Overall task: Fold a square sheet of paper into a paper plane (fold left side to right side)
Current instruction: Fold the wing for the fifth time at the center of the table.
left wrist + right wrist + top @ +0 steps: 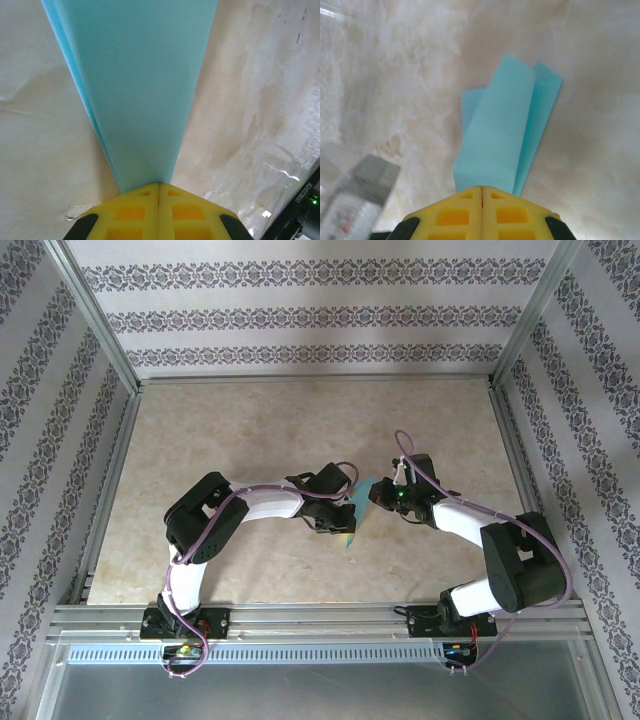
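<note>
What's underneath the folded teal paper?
Marbled beige tabletop shows around the folded teal paper; the patch directly under it is covered. Its ends show beside the shut left gripper and right gripper.

You have one paper plane (352, 525) to record: plain teal-blue paper, unmarked, folded lengthwise into a slim, layered form. It sits near the middle of the tabletop (250, 430) (resting or lifted, you cannot tell from above). In the left wrist view it narrows toward the left gripper (158, 185), whose closed jaws pinch it, with stacked edges showing along its left side. In the right wrist view its overlapping flaps fan away from the right gripper (482, 189), whose jaws clamp the near end.
</note>
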